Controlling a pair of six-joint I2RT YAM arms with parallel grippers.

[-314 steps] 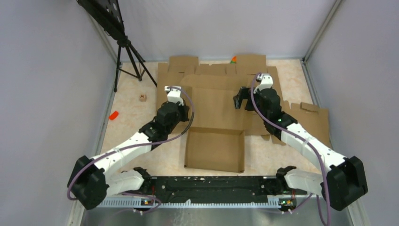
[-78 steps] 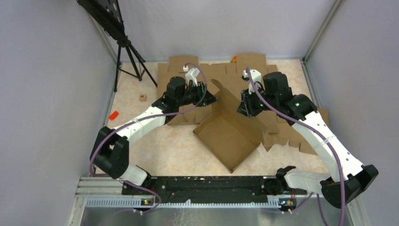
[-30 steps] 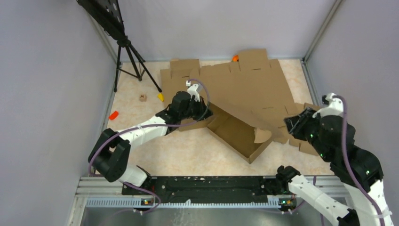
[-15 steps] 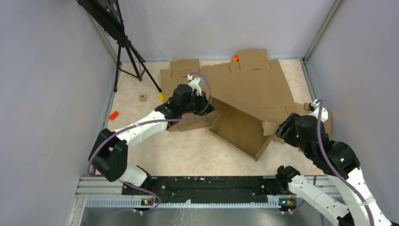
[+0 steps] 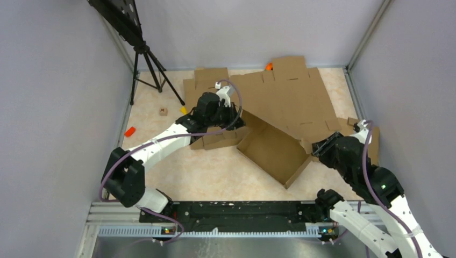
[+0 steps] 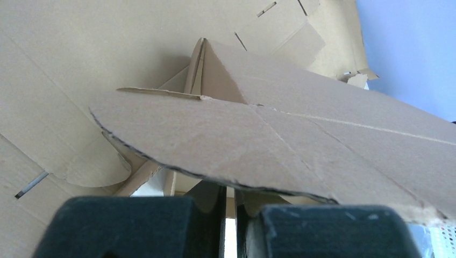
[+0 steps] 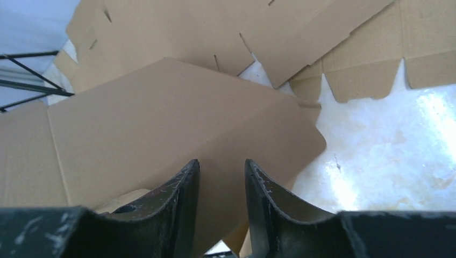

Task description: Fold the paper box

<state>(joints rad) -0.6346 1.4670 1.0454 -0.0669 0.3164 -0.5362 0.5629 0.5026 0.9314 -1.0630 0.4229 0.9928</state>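
Left side of the table (image 5: 177,172): a tripod (image 5: 146,59) stands at the far corner, and a small orange piece (image 5: 129,131) lies near the wall. The left gripper (image 5: 231,117) sits at the far-left corner of the paper box (image 5: 271,153), which lies open and skewed at table centre. The overhead view hides the fingers. The left wrist view shows them almost together under a rounded flap, apparently pinching a thin cardboard edge. The right gripper (image 5: 316,147) is at the box's right corner. Its wrist view shows fingers (image 7: 183,204) parted by a narrow gap over a brown panel, clamping nothing. Flat cardboard blanks (image 5: 293,88) lie behind and right
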